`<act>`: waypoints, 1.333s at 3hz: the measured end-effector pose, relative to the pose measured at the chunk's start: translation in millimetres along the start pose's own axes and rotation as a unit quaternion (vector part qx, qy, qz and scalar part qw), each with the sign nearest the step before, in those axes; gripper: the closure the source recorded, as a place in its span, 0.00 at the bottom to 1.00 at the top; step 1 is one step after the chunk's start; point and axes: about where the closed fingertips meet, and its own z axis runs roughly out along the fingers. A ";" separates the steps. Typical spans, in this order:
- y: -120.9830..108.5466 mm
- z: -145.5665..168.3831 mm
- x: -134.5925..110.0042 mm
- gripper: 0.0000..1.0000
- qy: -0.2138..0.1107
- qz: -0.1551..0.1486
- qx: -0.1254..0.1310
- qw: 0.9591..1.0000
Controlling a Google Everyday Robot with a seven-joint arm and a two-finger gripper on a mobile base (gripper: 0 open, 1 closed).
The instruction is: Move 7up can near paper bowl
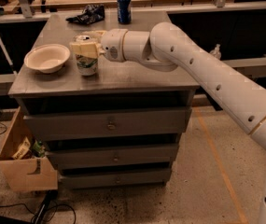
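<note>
Grey cabinet top (137, 76) w/ paper bowl (47, 58); gripper (85, 49) clamped on upright 7up can (87, 65) just beside it.

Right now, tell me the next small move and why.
Probably open the jaws and let go. The gripper, above the cabinet top, clasps the 7up can, which appears to stand upright just beside the paper bowl, not touching it.

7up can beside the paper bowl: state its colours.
7up can: whitish-silver with green markings, camera view; the gripper holds it beside the paper bowl.
</note>
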 end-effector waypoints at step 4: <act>12.6 13.4 5.6 0.59 0.000 -0.013 -0.005 1.000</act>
